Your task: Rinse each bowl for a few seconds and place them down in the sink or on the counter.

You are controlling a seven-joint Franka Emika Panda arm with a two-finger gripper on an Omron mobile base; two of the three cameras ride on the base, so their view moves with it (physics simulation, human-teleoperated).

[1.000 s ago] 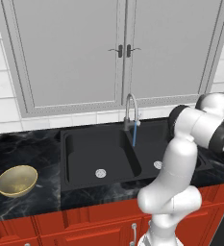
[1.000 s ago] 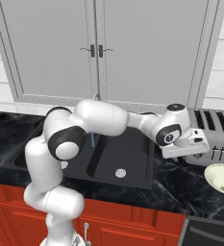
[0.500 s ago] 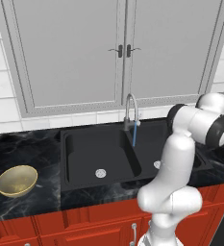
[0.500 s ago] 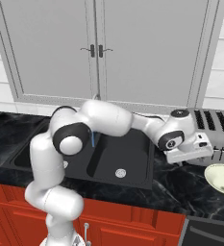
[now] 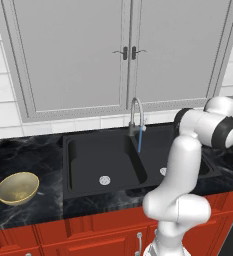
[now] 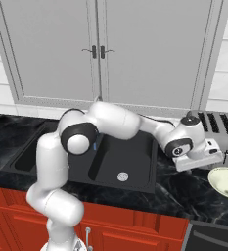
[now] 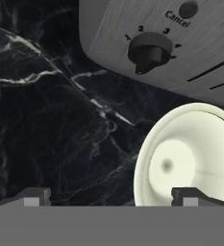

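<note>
**Open hand above the cream bowl, beside the toaster**

The cream bowl (image 7: 188, 158) is cut off at the 3 o'clock edge of the hand view and partly covered by one fingertip (image 7: 190, 197). The hand (image 6: 203, 158) hangs with its fingers spread wide, holding nothing. At 12 o'clock from the bowl the toaster (image 7: 180, 43) stands near, its dial facing the hand; bare black surface (image 7: 46, 120) lies open toward 9 o'clock. Two bowls count: the cream one right of the sink (image 6: 110, 162), and the tan bowl (image 5: 17, 188) well apart, left of it. The faucet (image 5: 136, 114) shows a thin blue stream.
</note>
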